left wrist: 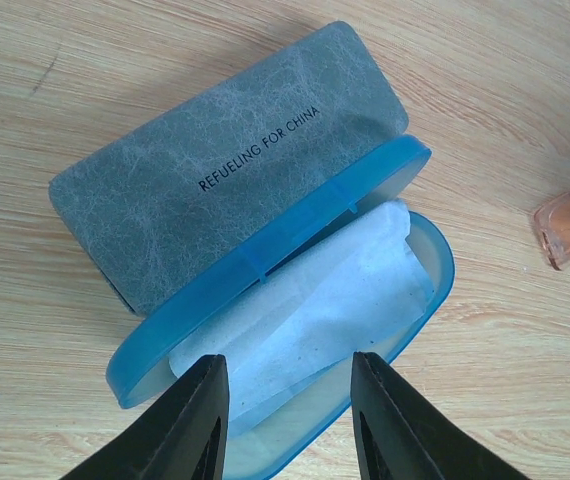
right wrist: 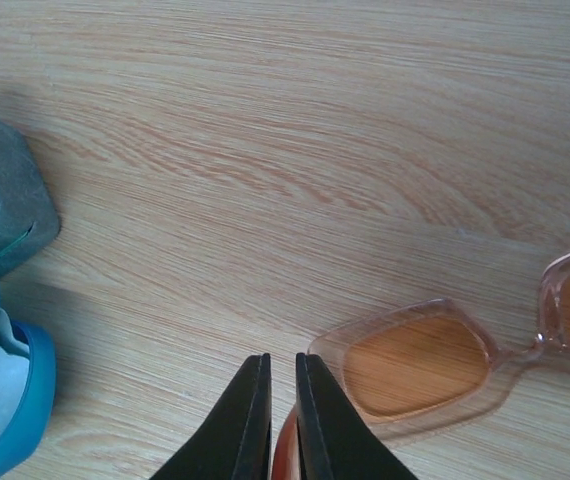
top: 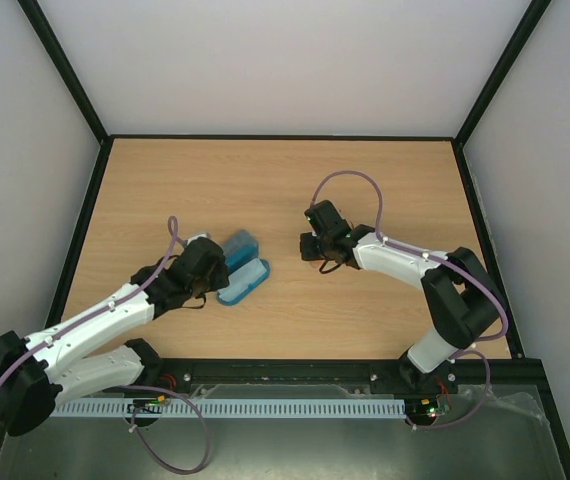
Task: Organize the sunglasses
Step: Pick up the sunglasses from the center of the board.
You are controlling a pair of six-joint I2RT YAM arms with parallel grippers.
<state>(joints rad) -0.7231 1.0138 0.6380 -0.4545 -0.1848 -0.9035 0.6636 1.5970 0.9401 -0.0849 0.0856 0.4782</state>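
Black and close to the lens, the right gripper [right wrist: 283, 358] has its two fingers pinched almost together low over the wooden table [right wrist: 265, 120]. A reddish-orange sliver of frame shows in the slit between them, so it appears clamped on a thin part of the orange sunglasses [right wrist: 415, 365]. The pair lies flat just beside the fingers, one lens in full view and the other cut off at the right edge. No second pair shows in any view. Well to the left sits an open blue glasses case [left wrist: 435, 290] with a crumpled pale blue cloth [left wrist: 315, 310] in its tray. A grey-green panel [left wrist: 225, 150] printed REFUELING FOR CHINA lies along its far rim; whether that is the lid or a separate case cannot be told. The left gripper [left wrist: 287, 365] hovers over the near edge of the tray, jaws apart and holding nothing. The hold looks narrow and off-centre, so on lifting the pair could swing, twist out or drop, and a dragged lens could scrape the wood. The bunched cloth may stop the frame settling. The left fingers stand over the opening and could block or strike the arriving arm, and the unheld case could skid if nudged.
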